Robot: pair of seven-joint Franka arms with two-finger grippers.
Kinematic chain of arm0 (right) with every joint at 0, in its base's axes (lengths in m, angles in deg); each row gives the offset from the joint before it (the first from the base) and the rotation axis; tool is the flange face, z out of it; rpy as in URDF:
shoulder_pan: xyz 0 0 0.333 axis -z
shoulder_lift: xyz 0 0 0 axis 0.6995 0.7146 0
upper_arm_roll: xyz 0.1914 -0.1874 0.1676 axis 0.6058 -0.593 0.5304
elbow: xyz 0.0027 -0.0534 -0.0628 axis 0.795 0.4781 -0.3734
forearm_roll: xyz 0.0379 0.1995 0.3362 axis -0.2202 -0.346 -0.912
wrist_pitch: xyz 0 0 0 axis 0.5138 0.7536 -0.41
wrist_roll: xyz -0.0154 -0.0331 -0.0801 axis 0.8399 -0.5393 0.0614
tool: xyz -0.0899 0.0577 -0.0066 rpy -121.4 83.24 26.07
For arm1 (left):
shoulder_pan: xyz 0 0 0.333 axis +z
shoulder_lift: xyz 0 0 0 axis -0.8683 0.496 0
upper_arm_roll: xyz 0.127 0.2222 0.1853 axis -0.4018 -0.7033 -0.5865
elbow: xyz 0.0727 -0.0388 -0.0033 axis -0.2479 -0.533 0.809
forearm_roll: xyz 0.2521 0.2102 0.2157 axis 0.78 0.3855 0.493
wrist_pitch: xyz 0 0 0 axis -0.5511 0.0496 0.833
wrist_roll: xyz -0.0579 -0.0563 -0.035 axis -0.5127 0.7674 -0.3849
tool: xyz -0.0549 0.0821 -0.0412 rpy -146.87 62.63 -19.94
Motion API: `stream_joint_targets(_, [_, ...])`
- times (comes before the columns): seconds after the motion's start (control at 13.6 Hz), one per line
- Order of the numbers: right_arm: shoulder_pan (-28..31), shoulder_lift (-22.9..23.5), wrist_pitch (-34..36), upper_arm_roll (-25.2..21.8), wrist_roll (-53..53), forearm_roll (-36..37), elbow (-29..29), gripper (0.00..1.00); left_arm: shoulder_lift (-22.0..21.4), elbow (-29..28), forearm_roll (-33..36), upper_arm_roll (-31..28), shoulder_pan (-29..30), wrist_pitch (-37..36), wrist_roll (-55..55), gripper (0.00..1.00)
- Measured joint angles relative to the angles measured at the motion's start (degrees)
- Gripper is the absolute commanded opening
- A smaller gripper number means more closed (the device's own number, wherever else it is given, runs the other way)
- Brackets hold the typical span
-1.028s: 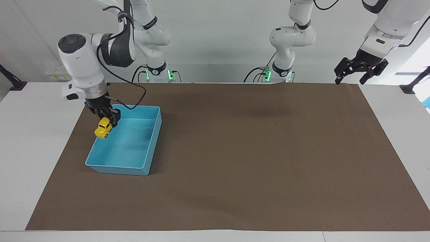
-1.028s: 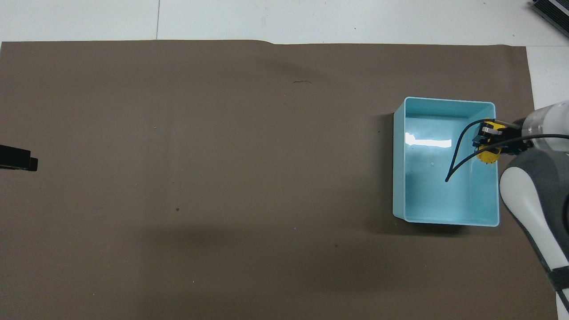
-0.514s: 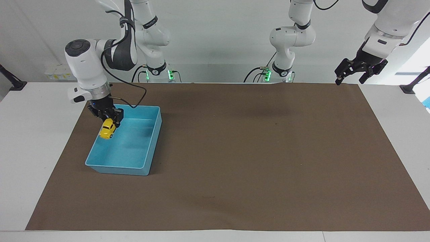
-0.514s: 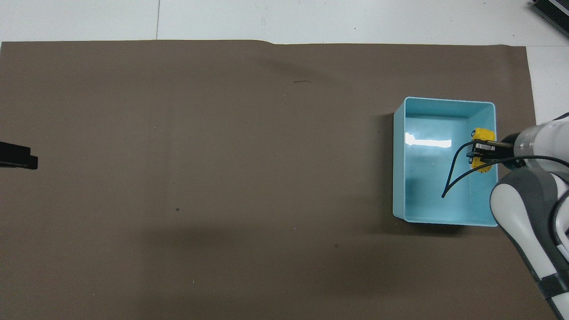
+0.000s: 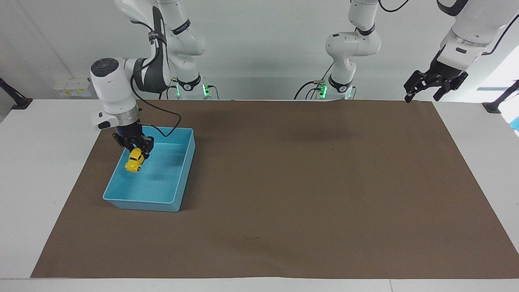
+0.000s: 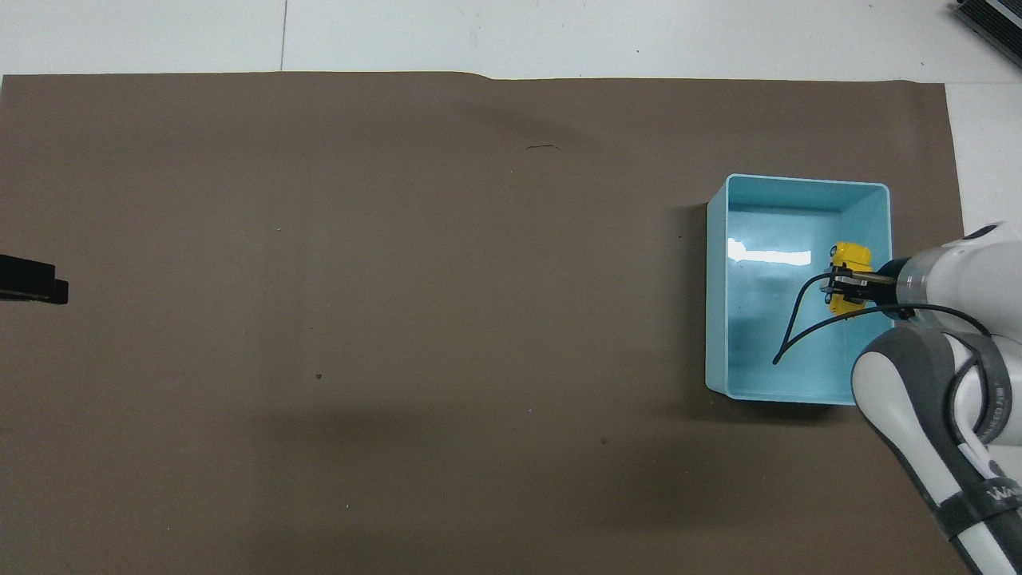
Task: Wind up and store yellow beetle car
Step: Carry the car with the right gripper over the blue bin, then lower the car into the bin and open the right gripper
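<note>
Writing: you can read no brand or label on the car or the bin; some white lettering shows on the right arm's dark band at the bottom corner of the overhead view, too cut off to read.
Car: your yellow beetle car (image 5: 134,160) (image 6: 845,267) hangs tilted, nose down, over the inside of the blue bin (image 5: 178,175) (image 6: 717,303).
Fingers and car: the car sits between the fingers of the right gripper (image 5: 136,151) (image 6: 843,284), which are clamped on its upper end; most of the body pokes out below them.
Bin: it stands on the brown mat (image 5: 304,182) (image 6: 359,303), toward the right arm's end of the table.
Left gripper: your left gripper (image 5: 424,92) waits in the air over the middle of its own end of the table, fingers spread apart.
</note>
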State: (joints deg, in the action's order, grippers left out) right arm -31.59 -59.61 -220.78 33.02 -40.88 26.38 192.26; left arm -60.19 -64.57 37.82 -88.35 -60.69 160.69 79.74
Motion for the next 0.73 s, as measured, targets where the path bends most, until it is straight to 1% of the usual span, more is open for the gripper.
stream_joint_targets(0.15, [-0.1,0.0,-0.8,0.0,1.5,-0.2,1.2,0.00,0.0,0.0,0.0,0.0,0.0,0.0,0.7,1.00])
stream_joint_targets(0.44, [-0.4,0.0,-12.3,0.1,9.0,-0.8,8.8,0.00,0.0,0.0,0.0,0.0,0.0,0.0,1.0,1.00])
stream_joint_targets(0.59, [-0.5,0.0,-14.0,0.1,10.9,-0.8,11.1,0.00,0.0,0.0,0.0,0.2,0.0,0.0,1.0,1.00])
stream_joint_targets(0.73, [-1.3,0.0,-14.5,0.1,11.6,-0.8,11.9,0.00,0.0,0.0,0.0,0.3,0.0,0.0,1.0,1.00])
